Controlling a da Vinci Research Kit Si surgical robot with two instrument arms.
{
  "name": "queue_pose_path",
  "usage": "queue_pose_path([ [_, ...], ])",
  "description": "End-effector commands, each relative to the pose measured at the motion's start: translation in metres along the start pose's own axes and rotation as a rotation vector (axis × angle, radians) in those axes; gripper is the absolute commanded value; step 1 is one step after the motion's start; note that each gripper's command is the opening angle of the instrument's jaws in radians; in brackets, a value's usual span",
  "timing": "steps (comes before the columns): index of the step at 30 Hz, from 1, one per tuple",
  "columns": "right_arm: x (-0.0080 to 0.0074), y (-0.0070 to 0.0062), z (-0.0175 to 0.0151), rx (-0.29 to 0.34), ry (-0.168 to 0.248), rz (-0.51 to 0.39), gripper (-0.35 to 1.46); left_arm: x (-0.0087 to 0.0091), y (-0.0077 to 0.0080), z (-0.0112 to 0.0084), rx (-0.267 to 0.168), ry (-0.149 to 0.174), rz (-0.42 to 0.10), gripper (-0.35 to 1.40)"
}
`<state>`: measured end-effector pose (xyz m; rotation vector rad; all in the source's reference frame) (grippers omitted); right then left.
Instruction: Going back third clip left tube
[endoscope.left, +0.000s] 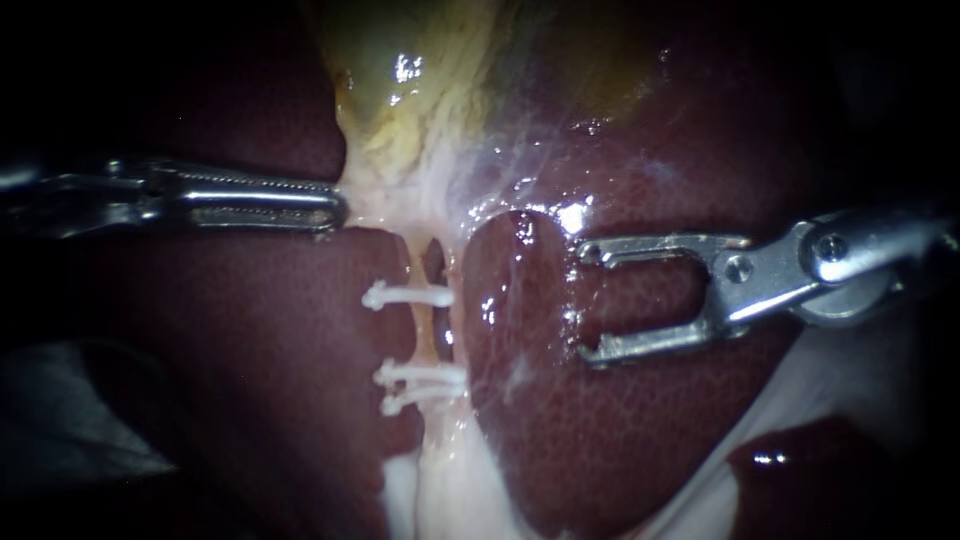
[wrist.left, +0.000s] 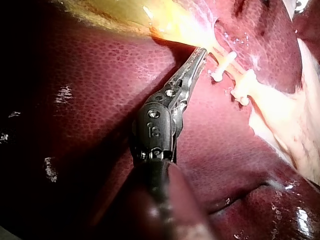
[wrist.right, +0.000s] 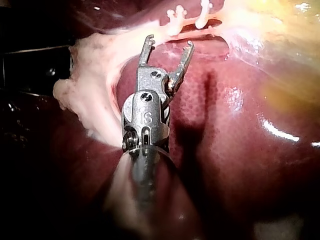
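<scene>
A pale tube (endoscope.left: 418, 318) runs down from the yellowish gallbladder (endoscope.left: 420, 90) between two dark red liver lobes. Three white clips cross it: one upper clip (endoscope.left: 405, 296) and a close pair (endoscope.left: 420, 385) below. My left instrument (endoscope.left: 335, 208) comes in level from the left, jaws shut on the pale tissue at the gallbladder's base; the left wrist view shows its tip (wrist.left: 200, 52) in that tissue, just beside the clips (wrist.left: 223, 65). My right instrument (endoscope.left: 590, 300) hovers over the right liver lobe, jaws open and empty, apart from the tube; its wrist view shows the forked jaws (wrist.right: 170, 44) short of the clips (wrist.right: 175, 15).
The liver (endoscope.left: 600, 440) fills most of the view, wet and shiny. Whitish fatty tissue (endoscope.left: 440, 490) spreads below the clips and along the lower right edge. A dark fold lies at the lower right.
</scene>
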<state>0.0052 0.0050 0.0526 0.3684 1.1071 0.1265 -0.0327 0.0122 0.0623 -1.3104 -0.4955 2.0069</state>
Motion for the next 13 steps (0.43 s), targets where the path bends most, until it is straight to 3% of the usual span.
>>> queue_pose_path([
  [1,0.0000,0.0000,0.0000,0.001,0.000,0.000,0.50,-0.0002,-0.0002,0.0003,0.001,-0.005,-0.006,-0.35],
  [13,0.0000,-0.0001,0.0000,0.001,0.000,-0.001,0.50,-0.0005,-0.0005,0.0007,0.003,-0.008,-0.004,-0.35],
])
